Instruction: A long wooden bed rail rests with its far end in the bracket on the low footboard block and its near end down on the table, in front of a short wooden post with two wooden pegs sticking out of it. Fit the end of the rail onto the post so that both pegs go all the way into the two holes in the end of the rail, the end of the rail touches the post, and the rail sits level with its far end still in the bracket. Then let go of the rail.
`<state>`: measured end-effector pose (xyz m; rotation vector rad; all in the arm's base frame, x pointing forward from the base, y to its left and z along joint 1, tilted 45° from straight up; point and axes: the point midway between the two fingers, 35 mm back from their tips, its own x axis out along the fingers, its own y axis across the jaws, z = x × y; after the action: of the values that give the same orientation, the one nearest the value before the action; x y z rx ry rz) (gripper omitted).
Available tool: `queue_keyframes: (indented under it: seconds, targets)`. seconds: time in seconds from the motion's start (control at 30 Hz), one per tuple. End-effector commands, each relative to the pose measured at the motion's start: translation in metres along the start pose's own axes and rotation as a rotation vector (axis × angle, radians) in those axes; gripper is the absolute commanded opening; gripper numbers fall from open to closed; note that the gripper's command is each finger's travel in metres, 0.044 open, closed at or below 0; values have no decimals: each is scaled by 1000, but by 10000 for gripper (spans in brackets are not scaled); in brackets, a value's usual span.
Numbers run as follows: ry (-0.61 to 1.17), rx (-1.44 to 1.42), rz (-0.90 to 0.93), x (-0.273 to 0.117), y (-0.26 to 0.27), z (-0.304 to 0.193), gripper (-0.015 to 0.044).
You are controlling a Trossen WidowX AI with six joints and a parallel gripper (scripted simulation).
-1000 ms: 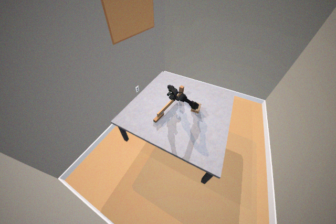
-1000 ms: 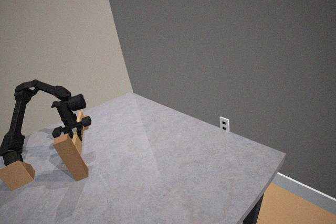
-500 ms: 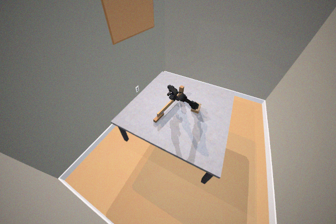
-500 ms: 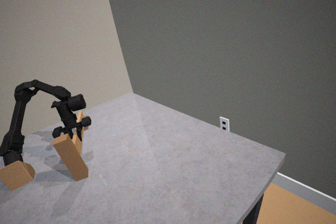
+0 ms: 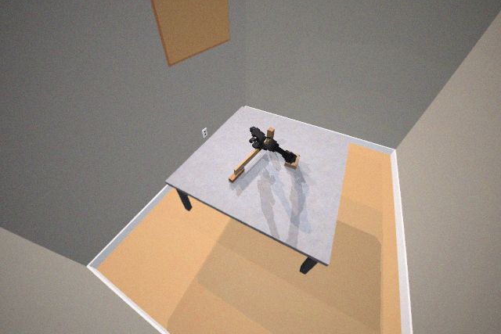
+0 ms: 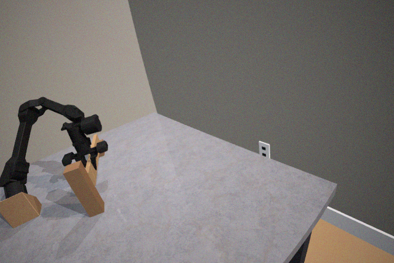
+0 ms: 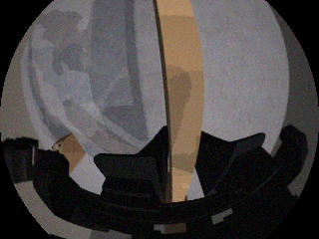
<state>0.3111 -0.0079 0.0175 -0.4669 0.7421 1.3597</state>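
Black arm arched over, end effector pointing down, clamped on rail
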Motion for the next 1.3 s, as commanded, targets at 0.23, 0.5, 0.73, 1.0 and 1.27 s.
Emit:
queue_keyframes:
  seconds: [0.23,0.5,0.73,1.0,1.27]
  targets:
    - [-1,0,-3,0,0,-2,0]
    - [-1,0,-3,-1,0,-4,0]
    - [-1,0,-3,-2,0,-6,0]
    - [0,0,-3,-3,0,-9,0]
    - [0,0,-3,-3,0,-11,0]
